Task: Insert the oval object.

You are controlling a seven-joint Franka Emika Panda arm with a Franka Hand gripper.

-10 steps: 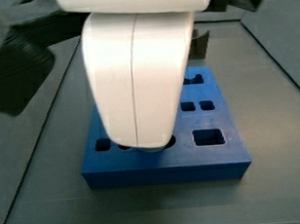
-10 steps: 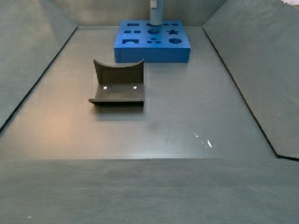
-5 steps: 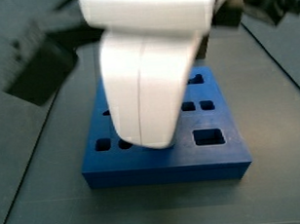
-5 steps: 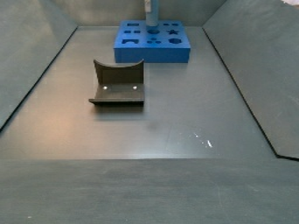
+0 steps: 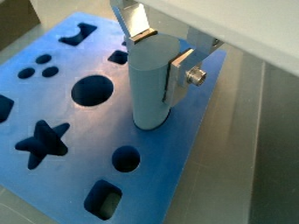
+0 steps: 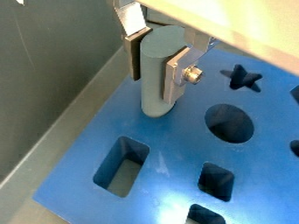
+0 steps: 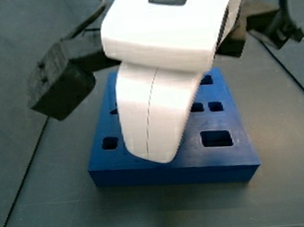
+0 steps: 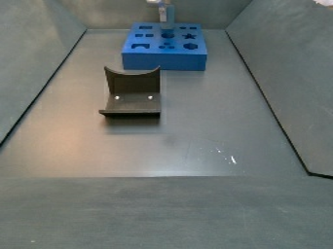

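Observation:
My gripper (image 5: 160, 54) is shut on the oval object (image 5: 152, 87), a grey-green upright peg, also seen in a wrist view (image 6: 160, 74). The silver fingers (image 6: 177, 74) clamp its upper part. The peg stands in the blue block (image 5: 70, 131), which has several shaped holes. Its lower end is in the oval hole between a round hole (image 5: 91, 89) and a rectangular hole. In a side view the gripper (image 8: 162, 5) is at the top edge, above the block (image 8: 169, 47). In a side view my white arm housing (image 7: 165, 75) hides the gripper and peg.
The dark fixture (image 8: 131, 92) stands on the grey floor in front of the block. The block also has a star hole (image 6: 243, 77), a rectangular hole (image 6: 121, 164) and a square hole (image 6: 216, 179). Sloping grey walls enclose the floor.
The gripper has come down with the peg and shifted slightly left over the block. The block has shifted slightly left; the fixture has not moved.

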